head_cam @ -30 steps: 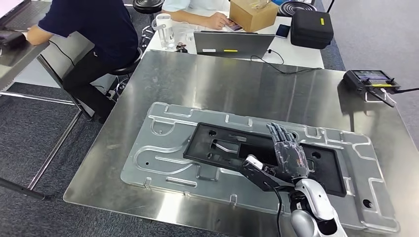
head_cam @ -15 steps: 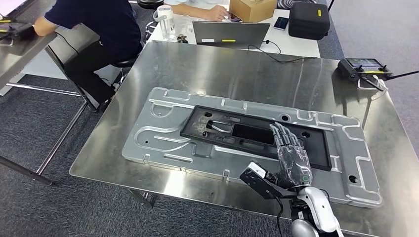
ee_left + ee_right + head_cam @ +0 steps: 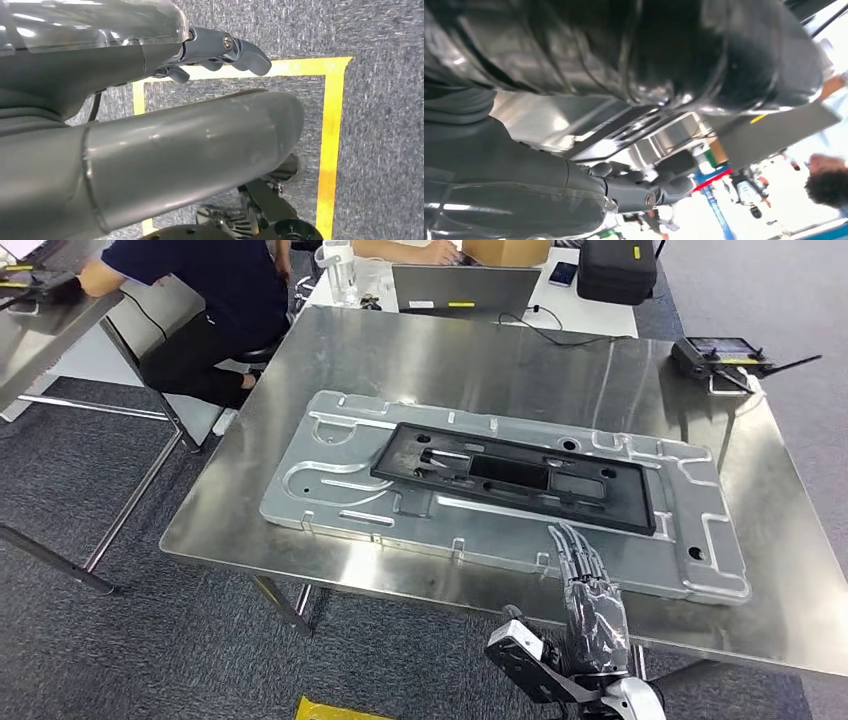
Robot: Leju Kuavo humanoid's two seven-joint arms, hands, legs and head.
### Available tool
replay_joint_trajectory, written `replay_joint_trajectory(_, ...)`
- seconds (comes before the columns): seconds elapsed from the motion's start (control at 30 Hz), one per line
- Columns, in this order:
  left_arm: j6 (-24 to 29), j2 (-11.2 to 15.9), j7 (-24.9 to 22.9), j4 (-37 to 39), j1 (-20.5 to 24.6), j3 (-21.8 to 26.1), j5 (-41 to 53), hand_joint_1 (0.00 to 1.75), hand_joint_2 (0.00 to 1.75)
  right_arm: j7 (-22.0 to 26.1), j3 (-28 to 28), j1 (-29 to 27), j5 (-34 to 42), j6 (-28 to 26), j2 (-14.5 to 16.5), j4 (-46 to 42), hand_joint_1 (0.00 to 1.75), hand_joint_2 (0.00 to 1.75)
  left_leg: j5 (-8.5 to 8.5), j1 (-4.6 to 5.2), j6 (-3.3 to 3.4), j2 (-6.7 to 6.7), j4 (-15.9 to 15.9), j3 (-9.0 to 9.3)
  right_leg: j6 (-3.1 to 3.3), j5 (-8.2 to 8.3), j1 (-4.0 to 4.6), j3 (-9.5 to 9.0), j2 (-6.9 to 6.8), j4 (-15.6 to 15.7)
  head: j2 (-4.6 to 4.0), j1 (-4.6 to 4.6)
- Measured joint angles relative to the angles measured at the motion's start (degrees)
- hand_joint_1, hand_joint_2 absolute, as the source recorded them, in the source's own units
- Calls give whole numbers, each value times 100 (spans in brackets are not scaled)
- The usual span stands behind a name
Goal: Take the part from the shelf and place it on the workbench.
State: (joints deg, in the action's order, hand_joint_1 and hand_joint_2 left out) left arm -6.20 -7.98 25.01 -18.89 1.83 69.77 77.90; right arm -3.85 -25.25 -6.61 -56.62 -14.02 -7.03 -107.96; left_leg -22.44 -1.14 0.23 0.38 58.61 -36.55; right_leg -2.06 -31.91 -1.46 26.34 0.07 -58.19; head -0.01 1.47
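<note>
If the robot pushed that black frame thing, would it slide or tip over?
Probably slide. The black frame lies flat and low on the ribbed metal plate, so tipping looks unlikely. It looks like stiff moulded plastic with cut-outs, so probably light for its size. The plate's raised ribs might catch its edge.

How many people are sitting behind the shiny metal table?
2: a person in a dark blue top at the far left, and a person's hand by the grey laptop. More may sit beyond the frame.
</note>
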Motion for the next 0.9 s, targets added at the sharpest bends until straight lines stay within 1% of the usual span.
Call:
replay_joint_trajectory(0.03,-1,-15,-1,-13,-7,19,-14,0,0,-10,-1,-107,57,-124,1,-24,0,0,44,-1,-45,-5,-5,-7,54,-18,29,-23,8,76,0,1)
replay_joint_trajectory(0.07,-5,-26,-2,-30,-18,44,-30,0,0,-42,-1,-226,120,-257,0,-40,0,0,91,-7,-91,-12,-25,-7,118,24,34,16,8,70,-1,-2)
replay_joint_trajectory(0.1,-17,-40,-5,-52,-32,75,-46,0,0,-96,-1,-346,202,-403,-3,-56,0,0,56,-19,-125,-18,-5,-32,181,77,34,60,-5,77,-1,-6)
replay_joint_trajectory(0.13,-33,-58,-9,-77,-49,105,-59,0,0,-167,0,-473,302,-537,-5,-68,0,0,-90,-31,-150,-23,83,-77,252,144,31,120,-19,86,-1,-3)
replay_joint_trajectory(0.17,-53,-74,-13,-105,-64,132,-72,0,0,-238,3,-607,427,-668,-10,-80,0,0,-351,-40,-161,-28,276,-143,312,216,26,193,-34,97,-2,0)
replay_joint_trajectory(0.2,-76,-94,-17,-138,-70,159,-83,0,0,-298,6,-753,580,-794,-18,-91,0,0,-695,-46,-165,-28,575,-217,352,284,36,273,-50,96,-1,4)
replay_joint_trajectory(0.23,-97,-115,-19,-175,-76,188,-97,0,0,-342,9,-908,779,-920,-27,-97,0,0,-996,-47,-169,-28,927,-277,374,348,53,355,-58,91,-1,6)
replay_joint_trajectory(0.27,-121,-134,-21,-222,-78,221,-108,0,0,-366,16,-1072,1030,-1064,-38,-99,0,0,-1179,-47,-174,-28,1263,-304,380,409,74,441,-69,81,0,7)
replay_joint_trajectory(0.3,-151,-156,-21,-276,-80,255,-118,0,0,-371,30,-1243,1307,-1229,-48,-97,0,0,-1206,-44,-173,-27,1496,-275,380,468,93,532,-81,64,0,6)
replay_joint_trajectory(0.33,-185,-179,-22,-339,-84,291,-123,0,0,-354,52,-1417,1584,-1416,-54,-90,0,0,-1099,-40,-162,-27,1564,-169,378,520,111,627,-91,39,0,7)
replay_joint_trajectory(0.37,-224,-207,-22,-410,-89,327,-126,0,0,-312,84,-1590,1810,-1599,-59,-78,0,0,-932,-29,-133,-29,1430,36,372,568,125,725,-98,7,0,7)
replay_joint_trajectory(0.4,-257,-236,-22,-480,-94,361,-126,0,0,-263,116,-1745,1961,-1741,-63,-64,0,0,-801,-11,-87,-33,1120,330,364,614,134,810,-101,-29,0,7)
replay_joint_trajectory(0.43,-282,-258,-24,-549,-97,389,-125,0,0,-219,144,-1872,2051,-1835,-66,-51,0,0,-780,15,-35,-36,683,664,349,656,149,882,-98,-63,0,7)
replay_joint_trajectory(0.47,-298,-282,-25,-608,-97,410,-122,0,0,-186,165,-1966,2097,-1885,-68,-42,0,0,-830,38,6,-38,260,952,327,702,154,933,-96,-87,0,7)
replay_joint_trajectory(0.5,-307,-302,-26,-653,-94,425,-120,0,0,-170,179,-2028,2119,-1899,-69,-34,0,0,-900,62,38,-39,-44,1132,297,753,151,958,-93,-92,0,6)
replay_joint_trajectory(0.53,-313,-319,-29,-690,-91,442,-119,0,0,-168,188,-2068,2133,-1905,-71,-27,0,0,-946,84,63,-38,-218,1207,260,810,144,973,-92,-79,0,6)
replay_joint_trajectory(0.57,-318,-338,-31,-718,-93,461,-117,0,0,-181,197,-2101,2143,-1913,-72,-21,0,0,-912,91,85,-37,-275,1195,219,875,135,978,-91,-54,1,6)
replay_joint_trajectory(0.6,-324,-362,-33,-739,-96,483,-117,0,0,-204,213,-2136,2158,-1929,-74,-13,0,0,-844,88,115,-19,-299,1160,183,893,124,989,-76,-48,1,7)
replay_joint_trajectory(0.63,-333,-385,-35,-768,-98,505,-116,0,0,-215,244,-2191,2219,-1952,-72,-5,0,0,-768,76,153,-4,-328,1114,147,801,119,1020,-58,-101,0,5)
replay_joint_trajectory(0.67,-344,-409,-36,-802,-102,527,-113,0,0,-188,295,-2266,2340,-1974,-57,6,0,0,-687,60,196,13,-356,1057,117,603,114,1067,-37,-243,0,2)
replay_joint_trajectory(0.7,-362,-437,-35,-837,-105,551,-107,0,0,-105,371,-2358,2536,-1983,-27,24,0,0,-616,51,228,28,-366,986,94,302,99,1132,-19,-495,0,-1)
replay_joint_trajectory(0.73,-381,-455,-31,-876,-113,580,-94,0,0,36,474,-2462,2790,-1966,30,56,0,0,-552,55,254,27,-362,900,71,-13,89,1197,-13,-821,0,-4)
replay_joint_trajectory(0.77,-399,-472,-24,-908,-121,613,-79,0,0,224,603,-2566,3049,-1910,115,102,0,0,-493,58,263,32,-349,812,54,-227,77,1237,-11,-1153,0,-4)
replay_joint_trajectory(0.8,-417,-490,-12,-934,-126,646,-62,0,0,423,759,-2667,3268,-1823,220,162,0,0,-433,59,254,35,-328,720,39,-304,68,1234,-11,-1411,-1,-5)
replay_joint_trajectory(0.83,-431,-503,5,-957,-128,678,-46,0,0,601,929,-2755,3426,-1713,343,229,0,0,-377,57,241,40,-300,623,27,-236,59,1167,-12,-1528,-1,-5)
replay_joint_trajectory(0.87,-445,-518,22,-976,-128,706,-33,0,0,747,1114,-2832,3522,-1575,481,297,0,0,-330,53,222,44,-260,520,19,-71,48,1019,-13,-1468,-1,-5)
replay_joint_trajectory(0.9,-458,-533,38,-993,-127,735,-17,0,0,833,1313,-2894,3576,-1404,647,365,0,0,-290,50,197,41,-213,419,19,89,35,776,-9,-1220,-1,-4)
